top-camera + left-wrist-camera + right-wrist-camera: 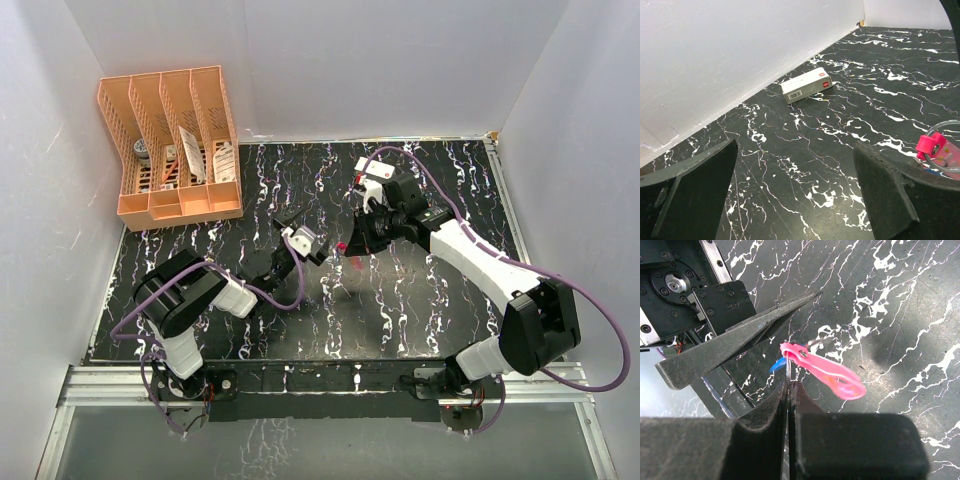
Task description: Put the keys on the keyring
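Note:
My right gripper (790,386) is shut on the edge of a thin wire keyring (788,371) and holds it above the table. The slim pink key (824,373) hangs from the ring by its head and looks blurred. The blue key (775,365) peeks out just behind the ring. In the top view the pink key (342,246) sits between my right gripper (353,243) and my left gripper (320,252). My left gripper (796,146) is open and empty, and the pink key (931,145) shows beside its right finger.
A white rectangular box (806,85) lies on the black marble table near the back wall. An orange slotted rack (170,150) holding small items stands at the back left. White walls enclose the table on three sides.

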You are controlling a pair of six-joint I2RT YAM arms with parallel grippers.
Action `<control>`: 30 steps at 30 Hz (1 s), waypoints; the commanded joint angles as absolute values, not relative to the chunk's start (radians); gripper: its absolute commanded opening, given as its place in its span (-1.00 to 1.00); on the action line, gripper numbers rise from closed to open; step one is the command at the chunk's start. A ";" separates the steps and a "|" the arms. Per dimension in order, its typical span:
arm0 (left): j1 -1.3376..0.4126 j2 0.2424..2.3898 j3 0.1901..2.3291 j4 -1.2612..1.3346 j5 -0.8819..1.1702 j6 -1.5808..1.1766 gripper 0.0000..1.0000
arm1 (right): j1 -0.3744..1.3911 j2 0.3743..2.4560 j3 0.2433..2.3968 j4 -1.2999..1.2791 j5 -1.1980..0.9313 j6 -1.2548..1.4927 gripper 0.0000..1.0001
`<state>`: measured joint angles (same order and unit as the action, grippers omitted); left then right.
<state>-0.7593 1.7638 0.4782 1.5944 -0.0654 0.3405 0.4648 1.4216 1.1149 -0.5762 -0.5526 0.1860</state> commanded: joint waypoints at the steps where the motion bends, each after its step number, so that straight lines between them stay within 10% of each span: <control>1: -0.755 1.726 0.493 1.719 -0.042 0.307 0.97 | 0.470 1.399 1.127 -0.547 -0.563 0.178 -1.00; 30: -0.755 1.373 0.258 1.405 0.184 0.344 0.97 | 0.471 1.492 1.230 -0.503 -0.717 0.265 -1.00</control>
<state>-0.7589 1.3975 0.2607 1.4166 0.1188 0.3122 0.4648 1.4857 1.1542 -0.5430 -0.6537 0.2455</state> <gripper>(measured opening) 0.984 0.010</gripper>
